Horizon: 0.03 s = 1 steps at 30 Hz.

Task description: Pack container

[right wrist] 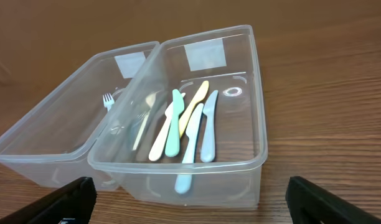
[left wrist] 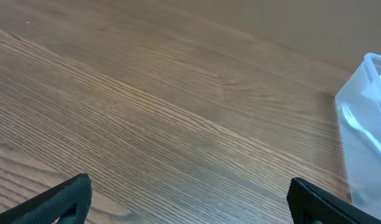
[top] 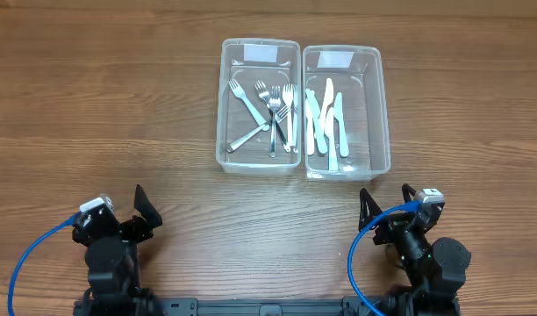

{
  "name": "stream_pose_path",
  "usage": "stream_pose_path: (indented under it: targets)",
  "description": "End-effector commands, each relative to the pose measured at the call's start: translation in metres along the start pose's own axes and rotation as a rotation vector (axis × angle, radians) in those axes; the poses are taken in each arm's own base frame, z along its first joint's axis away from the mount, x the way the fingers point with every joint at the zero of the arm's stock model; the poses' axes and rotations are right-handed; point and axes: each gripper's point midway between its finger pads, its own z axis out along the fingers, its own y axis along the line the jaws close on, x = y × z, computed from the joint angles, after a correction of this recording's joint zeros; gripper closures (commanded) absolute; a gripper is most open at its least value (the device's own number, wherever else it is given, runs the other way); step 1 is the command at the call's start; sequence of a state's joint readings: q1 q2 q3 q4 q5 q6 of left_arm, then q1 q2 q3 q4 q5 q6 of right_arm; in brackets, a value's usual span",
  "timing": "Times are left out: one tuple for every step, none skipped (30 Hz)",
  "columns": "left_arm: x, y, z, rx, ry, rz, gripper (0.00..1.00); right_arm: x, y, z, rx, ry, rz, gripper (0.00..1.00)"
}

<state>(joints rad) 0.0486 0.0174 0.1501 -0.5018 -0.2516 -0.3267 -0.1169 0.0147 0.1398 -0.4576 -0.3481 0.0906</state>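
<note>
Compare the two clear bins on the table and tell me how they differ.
The left bin holds silvery forks; the right bin holds pastel knives. The left bin's forks lie crisscrossed in a heap, while the right bin's knives lie roughly parallel, lengthwise. Both bins are clear, lidless, rectangular, seemingly the same size, and set side by side, each with a white label at the far end.

Pastel knives lie in near bin; adjoining bin holds fork, perhaps more.
</note>
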Motion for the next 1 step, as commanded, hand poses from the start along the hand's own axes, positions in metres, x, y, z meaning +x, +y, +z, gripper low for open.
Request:
stream_pose_path:
  targets:
    - [0.0002, 0.003, 0.0008, -0.013, -0.012, -0.013, 0.0, -0.0031, 0.0009, -0.0006, -0.001, -0.016, -0.004, 0.0]
